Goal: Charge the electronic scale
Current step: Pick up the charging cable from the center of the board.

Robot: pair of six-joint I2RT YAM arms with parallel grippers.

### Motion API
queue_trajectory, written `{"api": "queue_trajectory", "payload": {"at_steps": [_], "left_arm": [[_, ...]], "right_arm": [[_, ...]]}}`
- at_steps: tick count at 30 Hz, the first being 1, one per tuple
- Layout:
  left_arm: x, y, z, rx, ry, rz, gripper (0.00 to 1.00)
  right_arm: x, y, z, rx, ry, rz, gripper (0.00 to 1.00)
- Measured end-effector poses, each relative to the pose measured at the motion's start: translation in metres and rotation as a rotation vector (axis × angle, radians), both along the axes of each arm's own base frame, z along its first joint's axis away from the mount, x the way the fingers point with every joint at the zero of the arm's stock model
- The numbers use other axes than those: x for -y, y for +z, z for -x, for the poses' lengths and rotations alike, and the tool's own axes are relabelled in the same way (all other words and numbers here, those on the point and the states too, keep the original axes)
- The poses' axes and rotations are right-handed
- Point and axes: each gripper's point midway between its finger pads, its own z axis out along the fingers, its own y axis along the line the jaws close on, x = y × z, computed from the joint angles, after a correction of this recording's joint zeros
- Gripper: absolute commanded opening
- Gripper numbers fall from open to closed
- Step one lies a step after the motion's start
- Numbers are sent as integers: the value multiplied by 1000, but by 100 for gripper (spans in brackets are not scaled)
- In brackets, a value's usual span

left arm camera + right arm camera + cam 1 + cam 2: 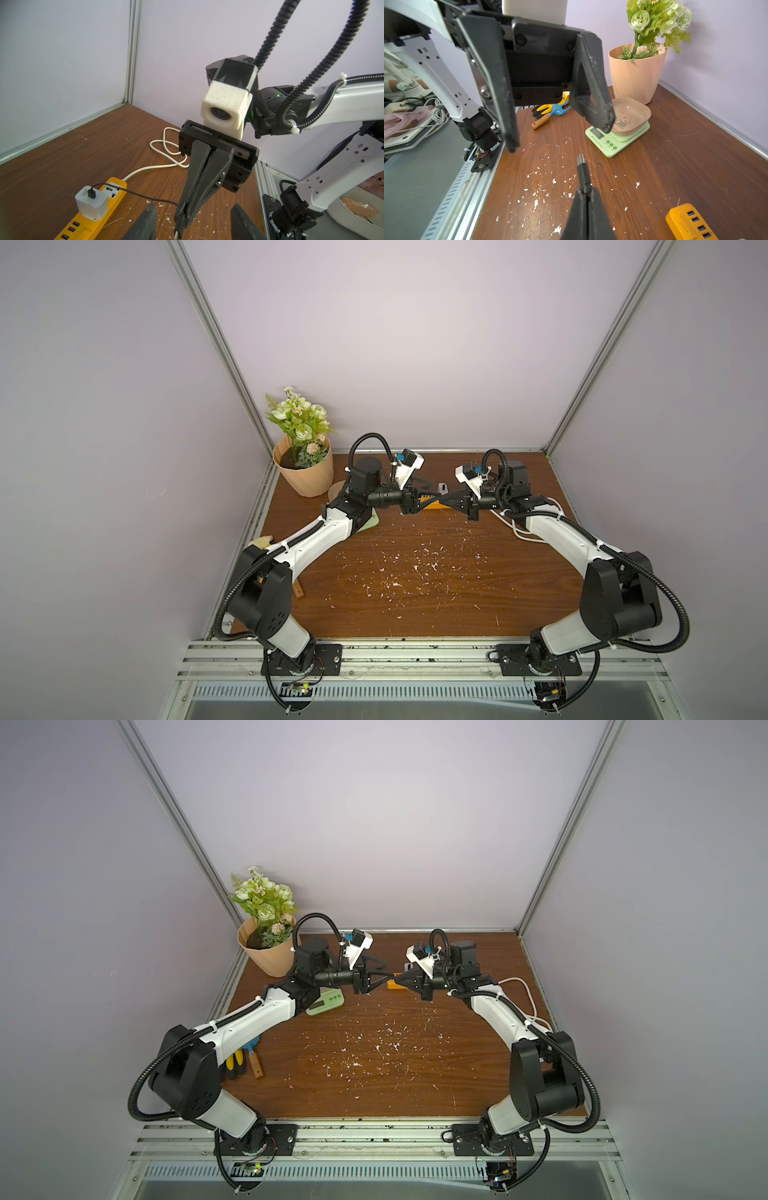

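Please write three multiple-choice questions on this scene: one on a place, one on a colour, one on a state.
1. Where is the small light-green electronic scale?
A. on the brown wooden table, near the peach flower pot
B. in the air
C. inside the pot
2. What colour is the cable plugged into the white cube charger?
A. white
B. black
C. green
3. How is the right gripper?
A. open, empty
B. shut on the cable's plug
C. shut on the scale
1 A: it stands by the pot. 2 B: it is black. 3 B: its fingers pinch the plug.
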Motion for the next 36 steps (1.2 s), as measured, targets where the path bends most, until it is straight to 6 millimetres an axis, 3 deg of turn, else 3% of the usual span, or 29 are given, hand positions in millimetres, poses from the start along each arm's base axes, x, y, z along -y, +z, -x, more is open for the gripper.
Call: {"api": "queue_trajectory", "payload": {"at_steps": [5, 13, 25, 31, 36], "left_arm": [[4, -4, -4, -5, -21, -58, 44], [7, -39, -5, -90, -56, -133, 41], [8, -42, 1, -96, -92, -144, 7], [10, -42, 2, -94, -99, -143, 6], [10, -40, 0, -82, -87, -136, 5]], "right_arm": [[1, -4, 2, -4, 5, 14, 0], [1, -6, 4, -5, 9, 21, 0], [2, -2, 6, 11, 6, 22, 0], [3, -2, 6, 13, 3, 26, 26], [10, 10, 5, 72, -73, 52, 31]]}}
